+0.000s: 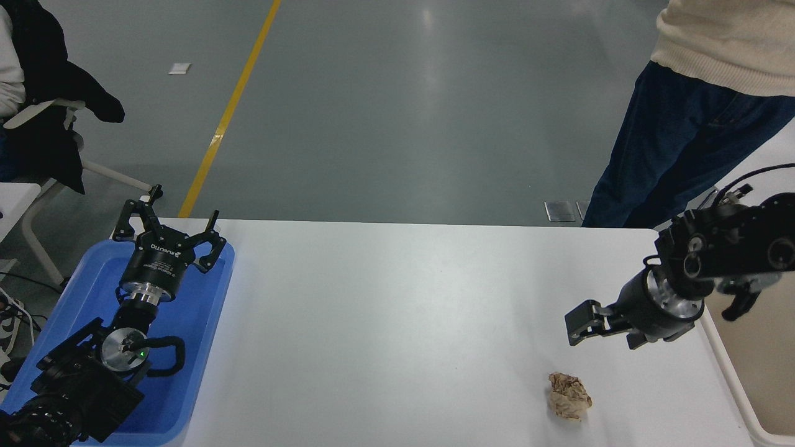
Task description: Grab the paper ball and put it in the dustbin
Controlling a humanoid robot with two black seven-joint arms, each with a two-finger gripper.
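Note:
The tan-brown crumpled paper ball (pixel 568 396) lies on the white table (pixel 397 323) near its front right. My right gripper (pixel 605 332) comes in from the right edge, open and empty, and hangs above the table just behind and right of the ball, apart from it. The cream-beige dustbin (pixel 728 366) stands at the table's right end; only its left rim and part of its inside show, partly hidden by my right arm. My left gripper (pixel 166 225) is open and parked over the blue tray at the lower left.
A shallow blue tray (pixel 199 347) lies at the table's left under my left arm. A person in a cream sweater and dark jeans (pixel 671 143) stands at the far right. A chair with a black jacket (pixel 49 124) is at the far left.

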